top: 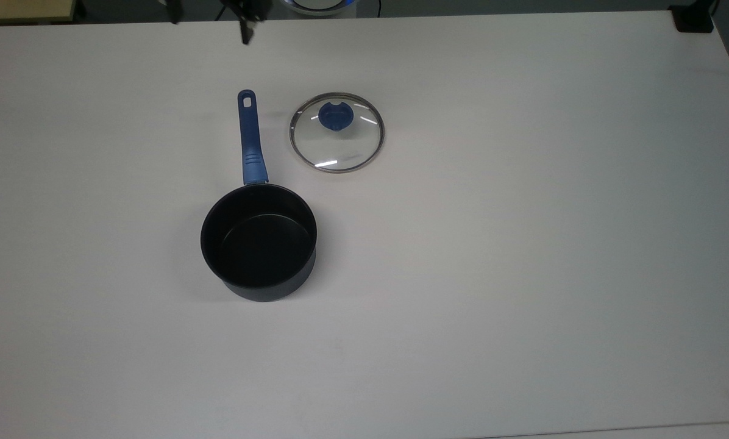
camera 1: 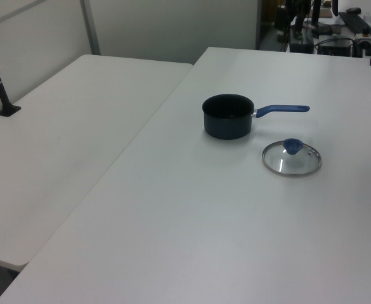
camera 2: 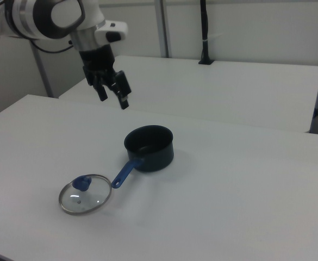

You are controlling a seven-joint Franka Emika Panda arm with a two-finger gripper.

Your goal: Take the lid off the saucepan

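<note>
The lid [top: 336, 132] lies flat beside the saucepan [top: 259, 241] handle, evidently set aside; the gripper [camera 2: 112, 95] hangs above, fingers spread, holding nothing.

Blue, navy-black and clear glass on plain white

The saucepan [top: 259, 244] is dark navy-black outside and black inside, with a blue handle [top: 250, 141]. The lid [top: 336, 132] is clear glass with a steel-grey rim and a blue knob [top: 334, 116]. The table [top: 523, 244] is unpatterned white. The gripper [camera 2: 111, 92] is black under a white arm.
</note>
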